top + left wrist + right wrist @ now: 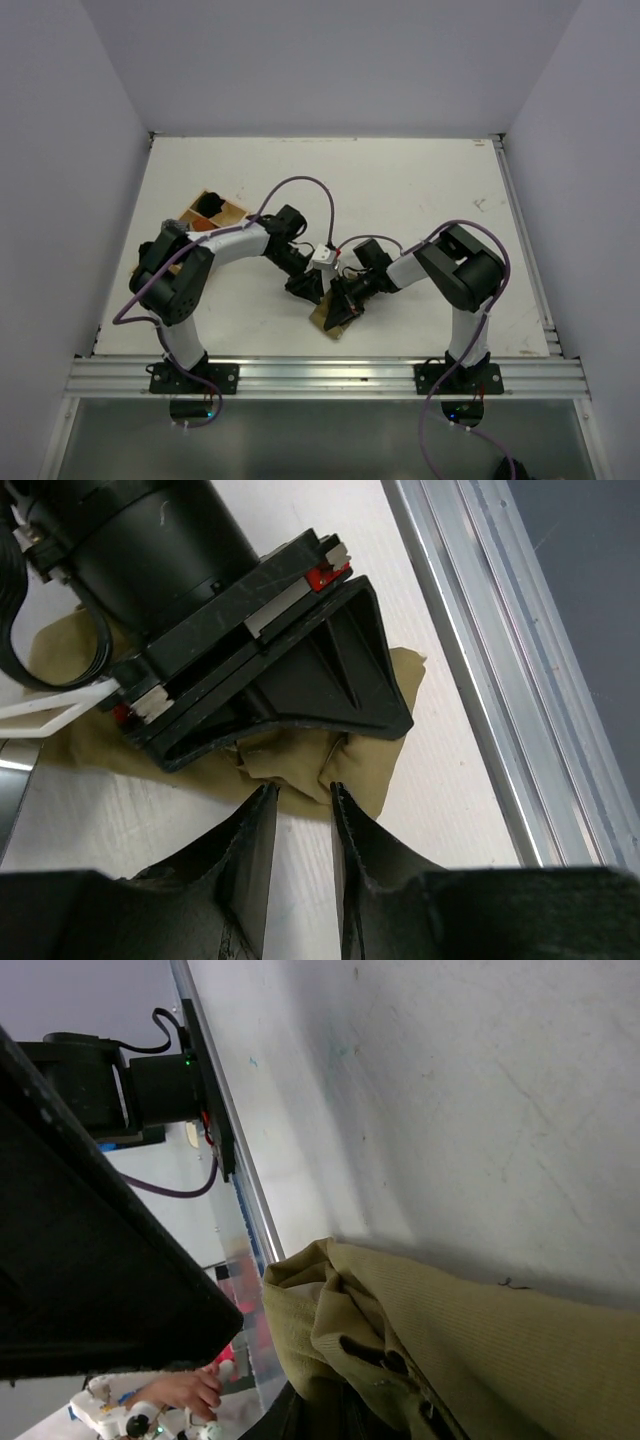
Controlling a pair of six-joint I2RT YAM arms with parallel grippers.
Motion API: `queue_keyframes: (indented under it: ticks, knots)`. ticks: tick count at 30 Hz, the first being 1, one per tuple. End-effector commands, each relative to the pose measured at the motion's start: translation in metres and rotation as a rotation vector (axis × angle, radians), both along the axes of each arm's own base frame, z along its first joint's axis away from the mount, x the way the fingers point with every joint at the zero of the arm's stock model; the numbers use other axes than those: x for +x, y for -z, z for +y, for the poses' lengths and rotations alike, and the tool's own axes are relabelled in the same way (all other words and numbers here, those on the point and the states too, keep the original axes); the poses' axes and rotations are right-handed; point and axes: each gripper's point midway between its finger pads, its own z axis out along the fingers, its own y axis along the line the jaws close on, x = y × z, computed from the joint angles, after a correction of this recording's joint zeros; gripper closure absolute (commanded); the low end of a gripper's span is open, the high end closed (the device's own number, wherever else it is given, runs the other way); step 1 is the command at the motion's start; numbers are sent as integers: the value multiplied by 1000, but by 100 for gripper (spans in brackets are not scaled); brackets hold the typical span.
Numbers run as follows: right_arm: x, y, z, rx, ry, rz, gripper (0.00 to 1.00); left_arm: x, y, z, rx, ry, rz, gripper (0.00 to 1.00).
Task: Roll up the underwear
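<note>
Covering the underwear (385,770), right hand (290,715), grip hidden, left hand (300,795) ajar

You'll see a wooden compartment box (214,208) at the white table's (400,180) nine o'clock, with an aluminium rail (330,376) along six o'clock.

The whole table (400,180) is seen from a fixed camera set high behind the arm bases (195,378), looking down and forward. The left wrist camera is held very close over the table, facing past its own end effector (302,795) toward the near rail (500,680). The right wrist camera is held low beside the underwear (480,1340), which is shared by all three views.
</note>
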Motion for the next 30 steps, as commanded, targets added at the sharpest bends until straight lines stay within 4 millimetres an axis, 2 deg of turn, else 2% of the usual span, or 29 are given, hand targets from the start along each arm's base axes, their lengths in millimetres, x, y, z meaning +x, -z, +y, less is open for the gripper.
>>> queue_keyframes:
  ticks: [1,8,13,20,23,30]
  knots:
    - [11,17,-3,-41,42,-36,86,-8,-8,-8,-66,48,-13,68]
    - [13,18,-5,-48,48,-41,85,-34,-4,-10,-59,98,3,65]
    - [12,18,-5,-49,47,-48,84,-42,1,-15,-55,131,16,67]
    - [14,16,-6,-59,61,-61,84,-47,15,-18,-21,165,50,69]
    - [15,14,-6,-60,63,-69,84,-43,17,-22,-12,159,49,70]
    - [19,4,-7,-76,87,-115,82,-36,30,-24,61,163,94,79]
